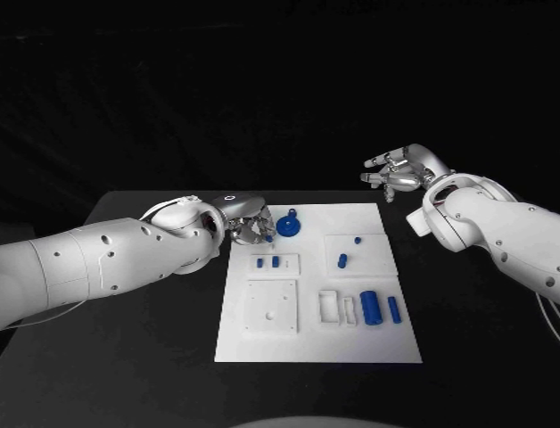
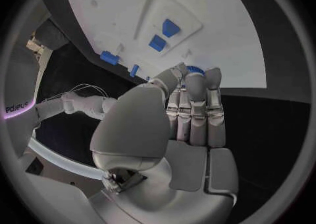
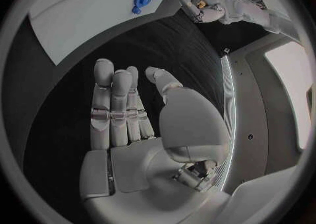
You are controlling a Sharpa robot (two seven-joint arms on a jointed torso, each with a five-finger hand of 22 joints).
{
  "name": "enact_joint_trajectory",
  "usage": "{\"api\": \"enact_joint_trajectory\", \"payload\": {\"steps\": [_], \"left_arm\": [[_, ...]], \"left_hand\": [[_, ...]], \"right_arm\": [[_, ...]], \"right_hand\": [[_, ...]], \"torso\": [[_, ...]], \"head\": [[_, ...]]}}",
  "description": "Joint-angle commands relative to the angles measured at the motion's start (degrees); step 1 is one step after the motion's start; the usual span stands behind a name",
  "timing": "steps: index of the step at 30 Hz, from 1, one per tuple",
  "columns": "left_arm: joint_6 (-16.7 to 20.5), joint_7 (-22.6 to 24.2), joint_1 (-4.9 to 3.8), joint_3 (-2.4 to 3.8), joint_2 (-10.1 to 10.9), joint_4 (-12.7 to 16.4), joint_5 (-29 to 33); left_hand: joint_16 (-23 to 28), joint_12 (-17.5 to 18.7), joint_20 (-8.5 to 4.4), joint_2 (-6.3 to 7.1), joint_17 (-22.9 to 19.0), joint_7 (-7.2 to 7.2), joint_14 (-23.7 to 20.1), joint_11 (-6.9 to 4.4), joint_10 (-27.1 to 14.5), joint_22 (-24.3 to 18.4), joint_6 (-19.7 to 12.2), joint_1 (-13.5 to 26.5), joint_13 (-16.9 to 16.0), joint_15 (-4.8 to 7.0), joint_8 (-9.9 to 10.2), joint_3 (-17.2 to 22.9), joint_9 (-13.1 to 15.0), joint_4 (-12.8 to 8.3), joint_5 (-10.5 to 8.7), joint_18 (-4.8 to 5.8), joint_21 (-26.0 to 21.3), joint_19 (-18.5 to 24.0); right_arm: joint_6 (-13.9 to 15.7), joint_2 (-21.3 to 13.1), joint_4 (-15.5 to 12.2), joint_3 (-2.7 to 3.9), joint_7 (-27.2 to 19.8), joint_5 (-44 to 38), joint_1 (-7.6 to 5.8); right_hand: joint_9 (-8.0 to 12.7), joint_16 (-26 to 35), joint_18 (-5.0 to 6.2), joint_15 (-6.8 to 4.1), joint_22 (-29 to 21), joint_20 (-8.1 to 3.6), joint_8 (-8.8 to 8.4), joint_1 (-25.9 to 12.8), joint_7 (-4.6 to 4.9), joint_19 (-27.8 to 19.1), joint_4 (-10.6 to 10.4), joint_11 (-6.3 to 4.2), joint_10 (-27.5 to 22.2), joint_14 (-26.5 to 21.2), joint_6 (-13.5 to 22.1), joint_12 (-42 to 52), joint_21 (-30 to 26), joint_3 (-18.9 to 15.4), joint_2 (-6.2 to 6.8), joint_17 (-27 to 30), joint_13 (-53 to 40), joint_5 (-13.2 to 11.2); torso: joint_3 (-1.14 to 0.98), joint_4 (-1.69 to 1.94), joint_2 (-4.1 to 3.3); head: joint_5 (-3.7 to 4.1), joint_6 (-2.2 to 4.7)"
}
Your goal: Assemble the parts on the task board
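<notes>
We note the left hand [image 1: 244, 225] low over the far left corner of the board [image 1: 318, 348], fingers drawn together and pointing down. A small blue piece shows at the fingertips [image 2: 195, 79] in the left wrist view, and in the head view a sliver of blue sits at the same tips; we judge the hand pinches a small part, though we cannot tell its shape. Just beyond those fingers, toward the board's middle, lies the round blue part [image 1: 291, 223] with its short stem, close beside the tips but seemingly apart from them. Its stem runs roughly along the board's long side, away from the robot. Further from the fingers, on the robot's side, sit two small blue pegs [image 1: 267, 262] in a white tray, a lone peg [image 1: 341, 260], and two blue cylinders [image 1: 381, 308] lying parallel, long axes along the board. The right hand [image 1: 402, 169] hangs off the board past its far right corner, fingers spread, holding nothing, well apart from every part. So the left hand is plainly the nearer one; we judge the coming move turns on the short gap between its tips and the round part.
</notes>
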State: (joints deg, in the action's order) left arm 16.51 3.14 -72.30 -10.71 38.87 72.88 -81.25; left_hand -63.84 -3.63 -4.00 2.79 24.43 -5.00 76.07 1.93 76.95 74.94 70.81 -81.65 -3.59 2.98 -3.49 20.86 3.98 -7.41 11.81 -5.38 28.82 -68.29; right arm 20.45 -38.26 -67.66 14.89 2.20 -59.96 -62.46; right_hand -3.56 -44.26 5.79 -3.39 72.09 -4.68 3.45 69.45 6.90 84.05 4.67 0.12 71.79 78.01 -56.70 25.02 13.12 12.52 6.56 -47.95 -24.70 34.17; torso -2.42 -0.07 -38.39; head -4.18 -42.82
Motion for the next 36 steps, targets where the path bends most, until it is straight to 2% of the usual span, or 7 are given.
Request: {"api": "enact_joint_trajectory", "payload": {"steps": [1, 7, 18, 36], "left_arm": [[-1.8, -0.2, -0.03, 0.03, -0.3, -0.4, 0.3], [-2.4, -0.1, -0.01, -0.06, -1.1, -1.5, 0.2], [-3.2, 0.0, 0.17, -0.19, -2.5, -3.6, 0.2], [-4.8, -0.1, 0.50, -0.24, -2.9, -4.3, 0.1]], "left_hand": [[0.3, 0.2, 0.09, 0.03, 0.0, 0.01, 0.4, -0.15, -0.4, 1.1, 0.2, -0.3, 0.1, -0.14, -0.1, -0.3, 0.1, 0.1, -0.12, -0.62, -0.1, 0.4], [0.4, 0.2, 0.11, 0.00, 0.1, 0.00, 0.4, -0.15, -0.4, 1.2, 0.2, -0.4, 0.1, -0.16, -0.1, -0.3, 0.1, 0.2, -0.17, -0.62, 0.0, 0.5], [0.4, 0.2, 0.12, -0.07, 0.2, -0.02, 0.4, -0.11, -0.5, 1.2, 0.1, -0.4, 0.1, -0.18, -0.1, -0.3, 0.0, 0.3, 0.00, -0.61, 0.0, 0.5], [0.5, 0.2, 0.14, -0.09, 0.4, -0.04, 0.3, -0.08, -0.6, 1.2, 0.0, -0.4, 0.1, -0.20, -0.1, -0.2, 0.1, 0.2, 0.02, -0.64, 0.2, 0.6]], "right_arm": [[-0.2, 0.0, 0.0, 0.02, -0.5, 0.1, 0.05], [-0.2, 0.1, 0.0, 0.02, -0.5, 0.1, 0.07], [-0.2, 0.4, 0.0, 0.02, -0.6, 0.1, 0.09], [-0.2, 0.4, 0.0, 0.02, -0.6, 0.1, 0.09]], "right_hand": [[-0.1, 0.3, 1.12, -0.22, 0.0, -0.10, 0.12, -0.4, 0.00, 2.0, 0.2, 0.06, -0.1, -0.3, -0.5, -0.1, -0.2, 0.1, 0.27, 0.1, 0.0, 0.3], [-0.1, 0.3, 1.12, -0.22, 0.0, -0.10, 0.12, -0.4, 0.00, 2.0, 0.2, 0.06, -0.1, -0.3, -0.5, -0.1, -0.2, 0.1, 0.27, 0.1, 0.0, 0.3], [-0.1, 0.3, 1.13, -0.22, -0.2, -0.08, 0.12, -0.4, -0.01, 2.0, 0.3, 0.05, 0.0, -0.3, -0.5, -0.1, -0.2, 0.1, 0.20, 0.1, 0.0, 0.3], [-0.1, 0.3, 1.13, -0.22, -0.2, -0.08, 0.12, -0.4, -0.01, 2.0, 0.3, 0.05, 0.0, -0.3, -0.5, -0.1, -0.2, 0.1, 0.20, 0.1, 0.0, 0.3]], "torso": [[-0.05, -0.14, -0.01], [-0.11, -0.11, -0.03], [-0.08, -0.19, -0.03], [-0.04, -0.08, -0.03]], "head": [[-0.18, -0.08], [-0.41, -0.03], [-0.44, -0.22], [-0.35, -0.37]]}}
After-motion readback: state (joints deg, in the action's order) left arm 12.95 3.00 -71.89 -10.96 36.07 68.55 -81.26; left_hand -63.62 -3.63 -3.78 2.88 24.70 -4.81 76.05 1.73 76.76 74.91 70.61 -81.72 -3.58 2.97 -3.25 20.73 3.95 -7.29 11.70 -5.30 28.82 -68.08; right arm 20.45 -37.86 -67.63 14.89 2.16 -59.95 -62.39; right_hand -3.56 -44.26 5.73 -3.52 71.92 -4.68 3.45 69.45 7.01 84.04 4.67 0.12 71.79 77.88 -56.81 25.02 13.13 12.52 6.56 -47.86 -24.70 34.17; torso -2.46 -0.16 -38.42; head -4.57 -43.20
